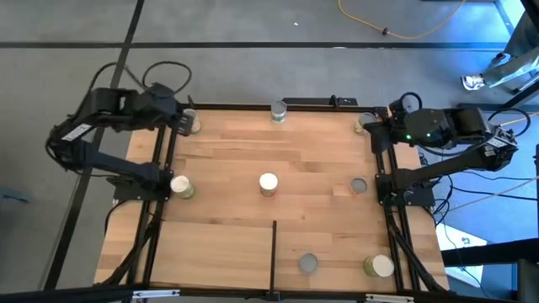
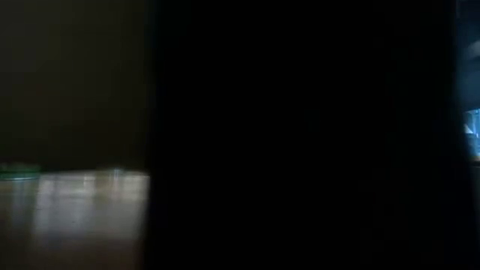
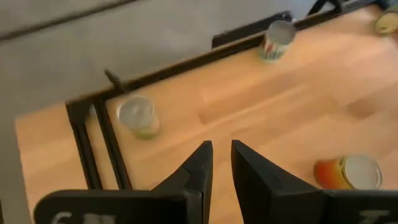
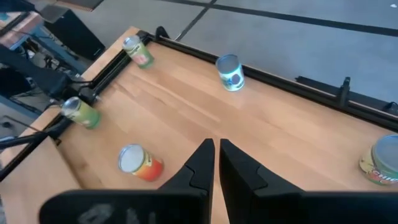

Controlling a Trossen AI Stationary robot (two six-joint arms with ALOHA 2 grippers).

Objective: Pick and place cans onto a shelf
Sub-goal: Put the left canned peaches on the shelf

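You've got the shelf (image 1: 227, 160), a pale wood-plank worktop edged w/ black frame rails (image 1: 160, 168) and a short thin black divider strip (image 1: 274, 252) rising from the near edge; no bins or trays on it, just cans standing loose. Far edge: one silver-topped can (image 1: 279, 110) at the middle by the back rail, an olive-sided can (image 1: 192, 124) at the far left corner, another can (image 1: 363, 124) at the far right corner. Mid row: a white-topped olive can (image 1: 180, 187) against the left rails, a white-topped reddish-orange can (image 1: 268, 183) in the centre, a grey-topped can (image 1: 359, 186) towards the right rails. Near edge, right of the divider: a grey-topped can (image 1: 308, 263) and, beside it, a white-topped olive can (image 1: 379, 266). All upright, well apart from each other. Left hand (image 3: 221, 163) sits at the far left corner, above the boards; fingers a narrow gap apart, nothing between them, w/ the olive corner can just ahead and the reddish one off to the side. Right hand (image 4: 217, 158) sits at the far right corner, fingers nearly closed w/ only a slit between, also empty; a can w/ a red-and-green label (image 4: 382, 160) stands close to it. Low view is almost wholly blocked by something dark, so it tells you nothing about the cans.
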